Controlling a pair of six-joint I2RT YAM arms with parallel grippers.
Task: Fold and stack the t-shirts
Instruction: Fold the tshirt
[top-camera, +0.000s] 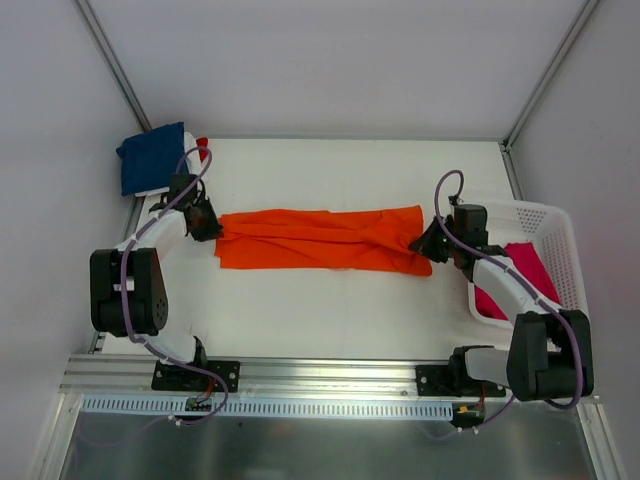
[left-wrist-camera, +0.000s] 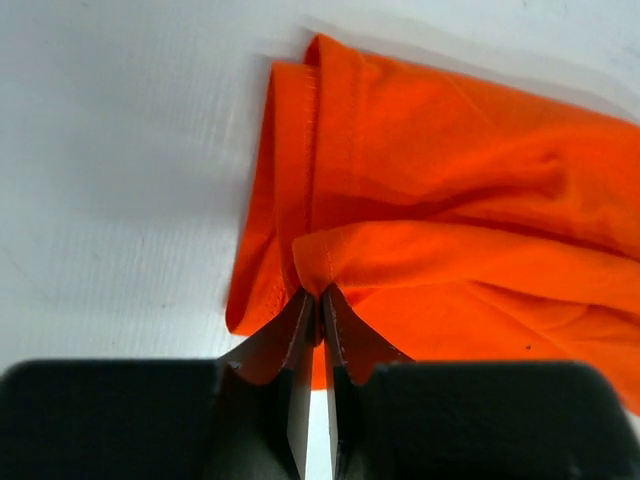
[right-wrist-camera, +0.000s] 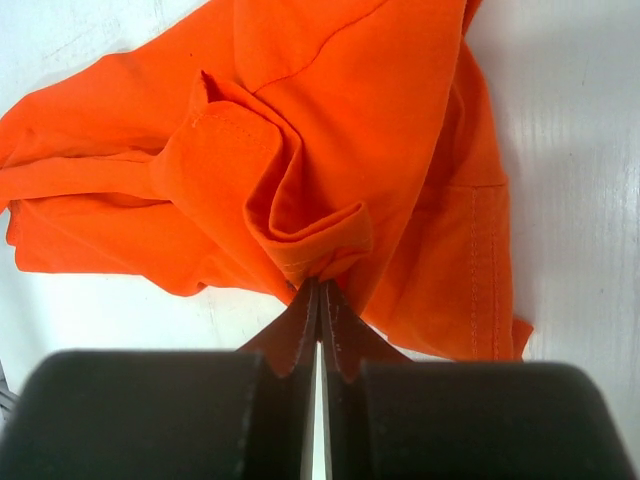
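From above, the orange t-shirt (top-camera: 320, 240) is lying stretched in a long band across the middle of the desk (top-camera: 330, 310). The left pincer (top-camera: 213, 228) is gripping its left end and the right pincer (top-camera: 425, 243) is gripping its right end. A navy t-shirt (top-camera: 150, 157) is sitting folded at the far left corner. A pink t-shirt (top-camera: 530, 265) is lying inside the white basket (top-camera: 555, 215) at the right edge.

In the left wrist view, the left pincer (left-wrist-camera: 318, 295) is pinching a folded hem of the orange t-shirt (left-wrist-camera: 450, 200), with its jaws nearly together. The cloth is spreading away over the desk (left-wrist-camera: 120, 150).

In the right wrist view, the right pincer (right-wrist-camera: 318, 285) is clenching a bunched fold of the orange t-shirt (right-wrist-camera: 330, 120), with its jaws pressed close. The rest is lying rumpled on the desk (right-wrist-camera: 570, 150).
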